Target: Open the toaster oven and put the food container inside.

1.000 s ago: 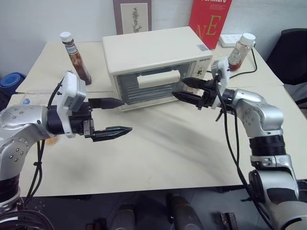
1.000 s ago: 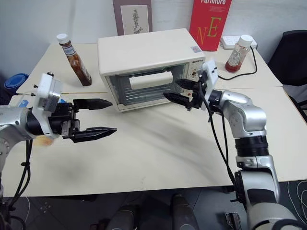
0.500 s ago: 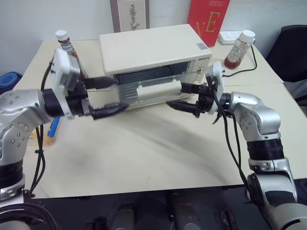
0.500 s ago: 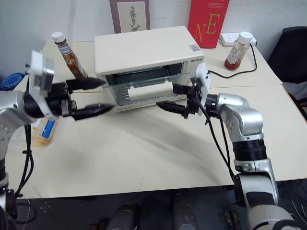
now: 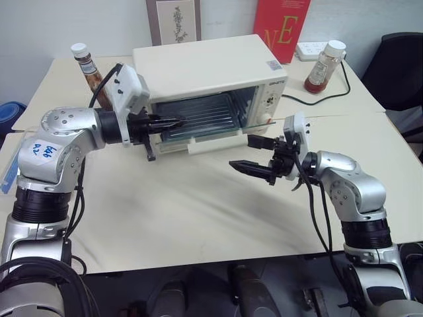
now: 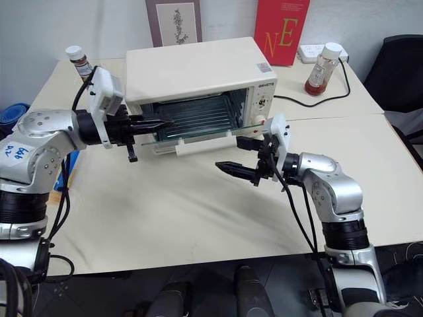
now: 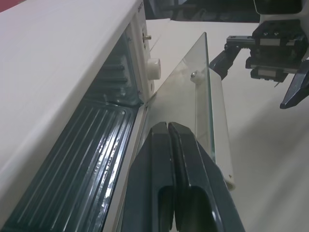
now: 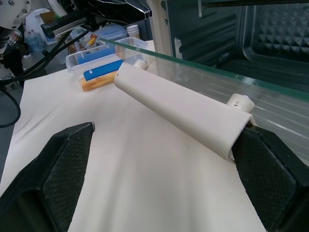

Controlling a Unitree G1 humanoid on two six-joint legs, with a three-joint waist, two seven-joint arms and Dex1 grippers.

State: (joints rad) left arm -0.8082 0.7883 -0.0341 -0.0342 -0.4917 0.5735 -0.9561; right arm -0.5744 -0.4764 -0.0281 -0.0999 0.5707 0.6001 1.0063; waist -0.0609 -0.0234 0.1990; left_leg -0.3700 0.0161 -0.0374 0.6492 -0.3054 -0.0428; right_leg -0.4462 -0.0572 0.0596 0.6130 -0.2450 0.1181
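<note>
The red book [image 6: 281,30] standing against the wall behind the toaster oven [image 6: 198,79] bears large gold letters "NE".

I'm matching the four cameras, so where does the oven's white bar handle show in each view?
Left eye view: white bar handle low on the half-open glass door, centre.
Right eye view: handle just left of centre.
Left wrist view: seen end-on along the door's edge.
Right wrist view: large, diagonal across the middle.
Shared landmark: the glass door.

food container [image 8: 99,72]: partly behind door handle [image 8: 178,108]; sauce bottle [image 5: 86,66]: half-hidden by left arm
</note>
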